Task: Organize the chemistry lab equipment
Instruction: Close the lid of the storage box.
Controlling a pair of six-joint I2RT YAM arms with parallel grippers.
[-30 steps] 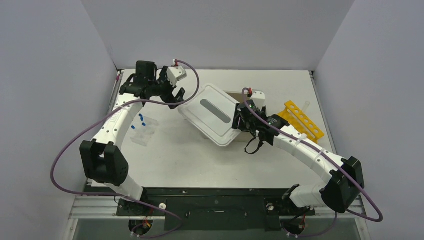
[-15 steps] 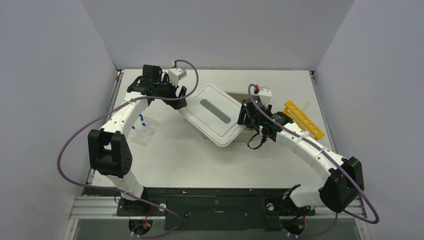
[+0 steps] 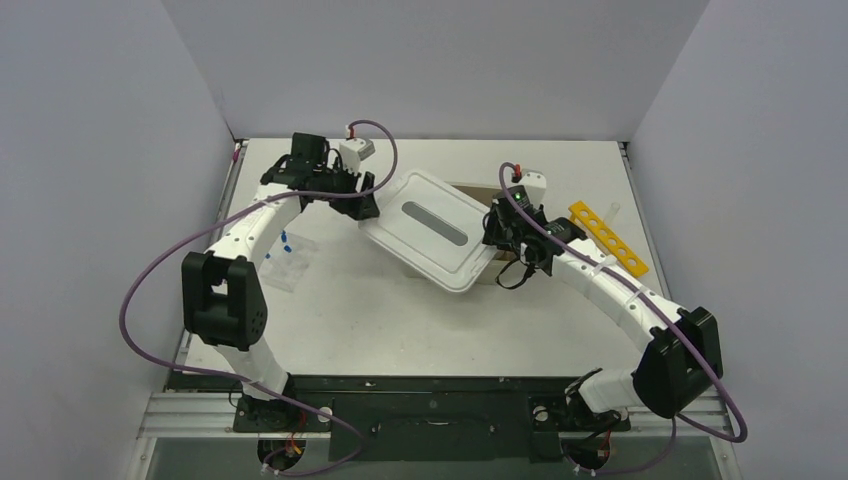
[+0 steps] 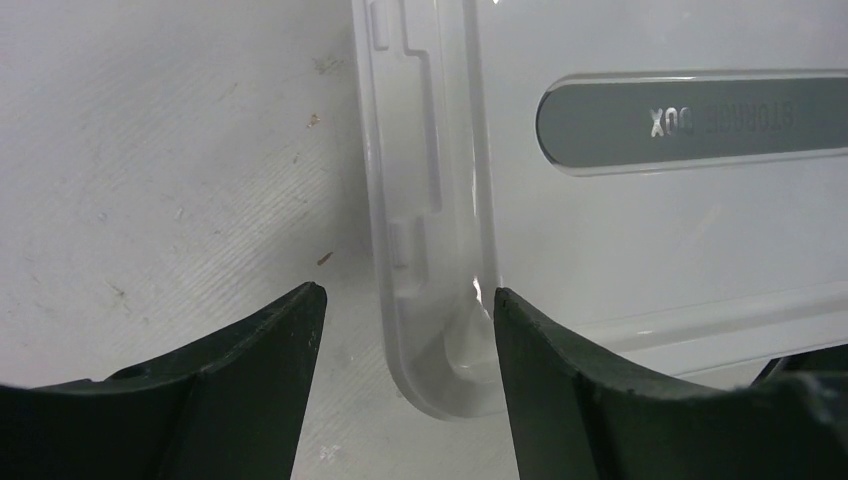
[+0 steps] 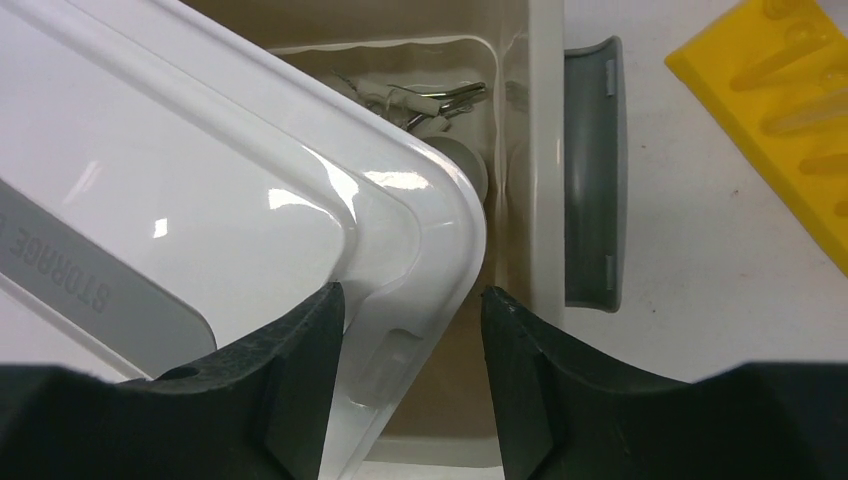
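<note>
Seen from above, two robot arms reach across a white table (image 3: 400, 320) to a white lid (image 3: 430, 230) lying askew over a beige tub (image 3: 470, 187). The left claw (image 3: 362, 200) sits at the lid's left corner and the right claw (image 3: 497, 232) at its right corner. Blue-capped tubes (image 3: 283, 240) lie on the table near the left arm, well apart from the tub, and a yellow rack (image 3: 608, 238) stands to the tub's right. From the left wrist, the left claw (image 4: 406, 295) stands partly open astride the lid's (image 4: 650, 230) rounded rim. Its right finger (image 4: 600, 400) sits at the rim, while bare table (image 4: 150, 150) shows between the rim and the left finger (image 4: 250, 400), so nothing is gripped. From the right wrist, the right claw (image 5: 410, 292) is partly open with the lid's (image 5: 200, 150) corner between its fingers; whether it has hold of the lid cannot be told. Past that corner, metal tweezers (image 5: 440, 97) lie inside the uncovered part of the tub (image 5: 545, 150). A grey latch (image 5: 590, 170) sits on the tub's outer wall, and the yellow rack (image 5: 790, 110) lies just beyond it.
</note>
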